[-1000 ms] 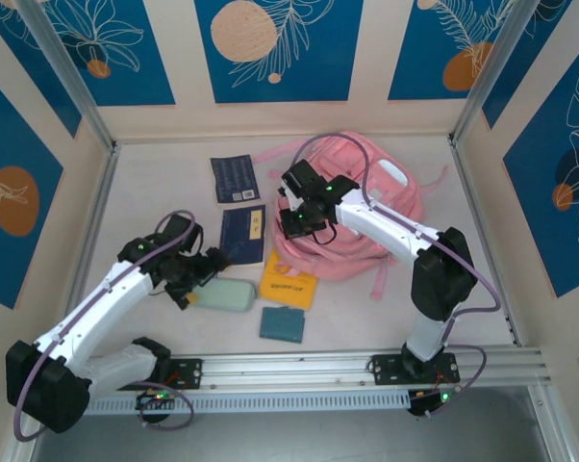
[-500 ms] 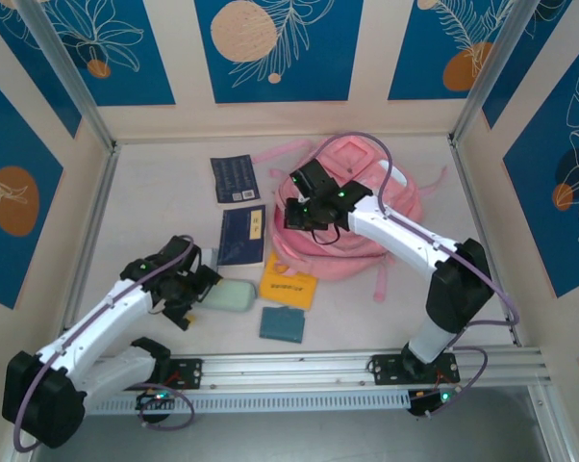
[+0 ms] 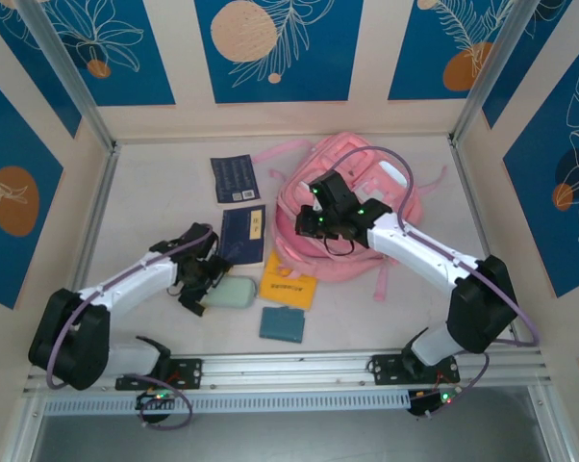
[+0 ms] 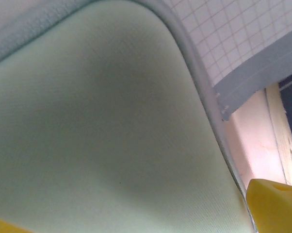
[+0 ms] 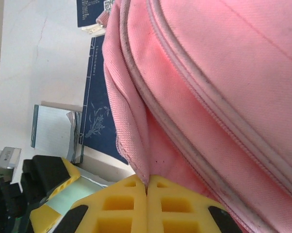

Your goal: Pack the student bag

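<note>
so the pink student bag lay at about 1 o'clock on the table, slumped, straps spilling toward 3 o'clock. right gripper sat at the bag's 9 o'clock edge. right wrist view showed the yellow fingers pressed together, pinching a fold of the bag. left gripper was at 8 o'clock, fingers spread wide at the left end of a pale green pouch. left wrist view had the pouch very close, one yellow fingertip at its edge. two dark blue books, a yellow booklet and a teal notebook lay between the arms.
</note>
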`<state>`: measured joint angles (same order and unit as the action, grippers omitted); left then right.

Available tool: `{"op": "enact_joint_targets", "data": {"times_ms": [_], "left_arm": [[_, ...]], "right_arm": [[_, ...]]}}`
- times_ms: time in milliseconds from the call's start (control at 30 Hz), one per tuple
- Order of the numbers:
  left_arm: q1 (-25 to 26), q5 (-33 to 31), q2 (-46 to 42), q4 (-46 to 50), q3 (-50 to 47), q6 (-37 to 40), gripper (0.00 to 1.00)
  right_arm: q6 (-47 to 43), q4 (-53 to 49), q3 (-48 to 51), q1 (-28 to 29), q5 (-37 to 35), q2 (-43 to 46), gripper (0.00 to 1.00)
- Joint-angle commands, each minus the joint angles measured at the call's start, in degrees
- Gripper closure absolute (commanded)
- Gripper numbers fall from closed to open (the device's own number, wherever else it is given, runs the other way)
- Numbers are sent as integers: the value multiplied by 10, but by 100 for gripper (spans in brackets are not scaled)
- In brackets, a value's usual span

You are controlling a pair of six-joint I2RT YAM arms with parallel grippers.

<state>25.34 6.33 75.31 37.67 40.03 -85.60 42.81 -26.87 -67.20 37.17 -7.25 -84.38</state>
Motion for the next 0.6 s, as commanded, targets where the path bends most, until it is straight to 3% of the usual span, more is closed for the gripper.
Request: {"op": "enact_joint_targets", "data": {"times_ms": [0, 133, 267, 367, 567], "left_arm": [[-4, -2, 23, -2, 1, -49, 0], [-4, -12, 42, 21, 17, -35, 2], [-5, -15, 45, 35, 19, -25, 13], [-5, -5, 32, 39, 20, -11, 22], [-5, -3, -31, 57, 31, 21, 25]], "right_arm": [[10, 8, 12, -16, 13, 34, 100], [12, 7, 24, -30, 10, 50, 100], [14, 1, 26, -37, 4, 68, 100], [12, -5, 15, -45, 0, 87, 100], [22, -32, -31, -74, -10, 111, 100]]}}
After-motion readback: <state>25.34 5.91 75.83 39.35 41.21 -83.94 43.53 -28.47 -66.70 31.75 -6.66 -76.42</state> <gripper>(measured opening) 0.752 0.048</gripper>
